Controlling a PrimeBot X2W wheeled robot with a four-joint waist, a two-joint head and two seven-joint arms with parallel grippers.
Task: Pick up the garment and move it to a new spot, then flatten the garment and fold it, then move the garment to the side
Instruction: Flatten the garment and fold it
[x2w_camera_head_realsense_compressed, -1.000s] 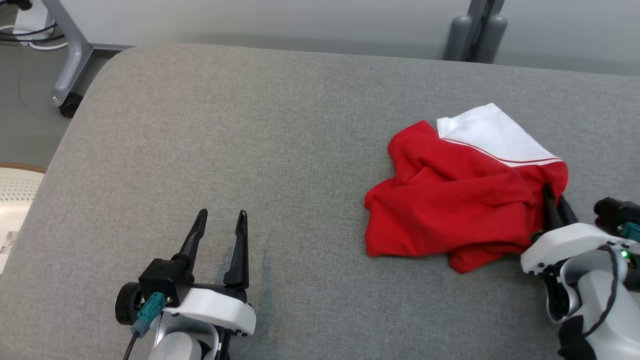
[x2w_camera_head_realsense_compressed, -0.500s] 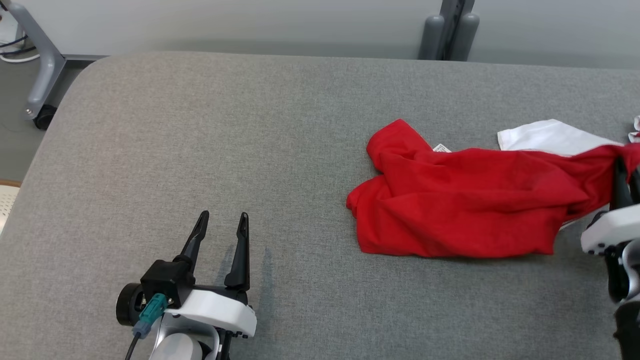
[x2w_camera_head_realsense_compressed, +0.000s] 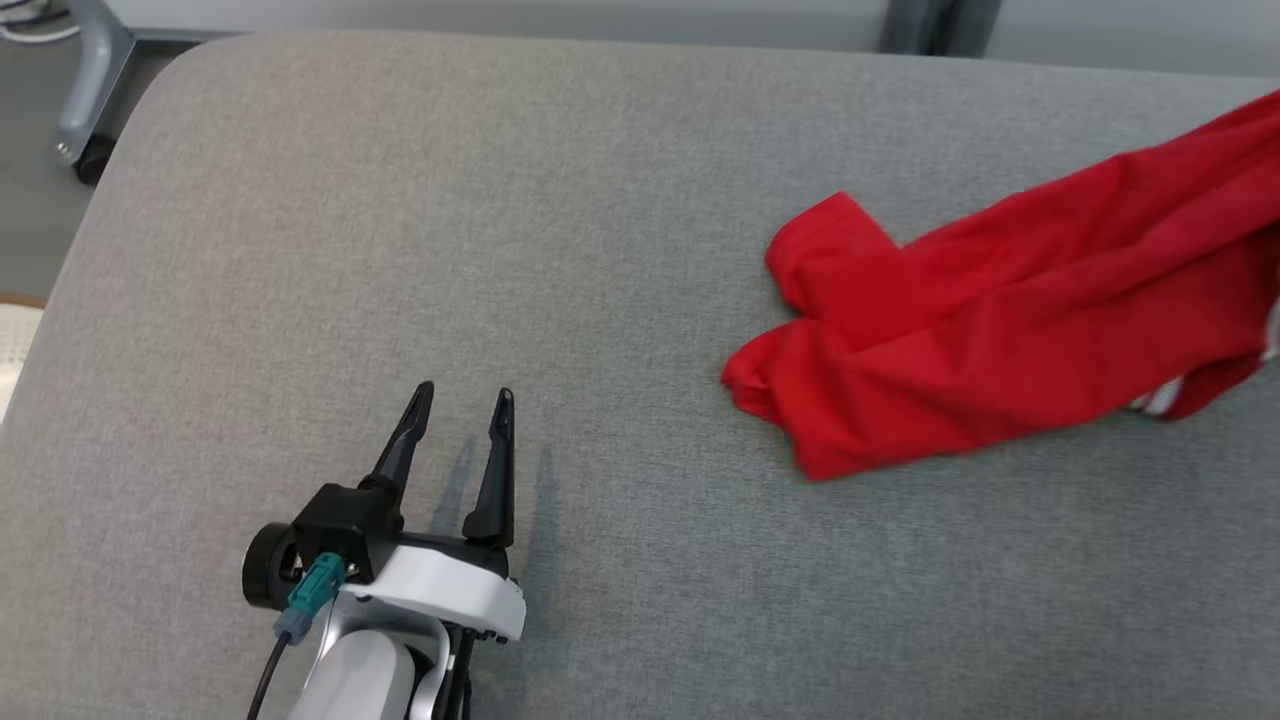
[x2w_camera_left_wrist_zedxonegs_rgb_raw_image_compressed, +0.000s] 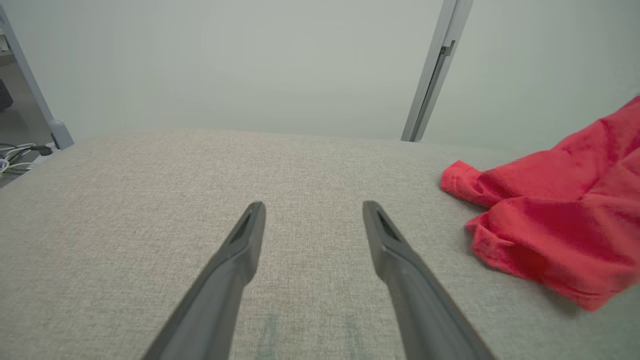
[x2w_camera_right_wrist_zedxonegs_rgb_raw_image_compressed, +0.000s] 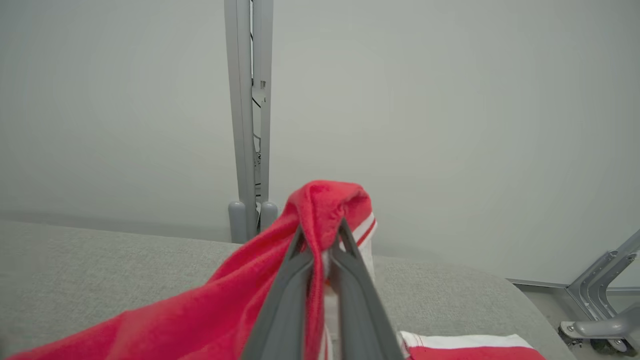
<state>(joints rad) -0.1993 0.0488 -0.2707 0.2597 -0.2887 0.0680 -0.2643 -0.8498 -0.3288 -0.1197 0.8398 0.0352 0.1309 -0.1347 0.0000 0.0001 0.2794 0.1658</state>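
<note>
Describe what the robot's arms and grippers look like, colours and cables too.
The left gripper has two long, tapered black fingers on a black block, backed by a curved white shell and a pale grey forearm. A teal connector with a dark cable plugs in beside a round black knob. The right gripper has the same slim dark fingers.

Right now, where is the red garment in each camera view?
Head view: garment at the right, stretched toward the upper right edge.
Left wrist view: garment at the right edge, on the table.
Right wrist view: garment bottom centre, pinched in the right gripper.
Shared landmark: the grey post behind the table.
</note>
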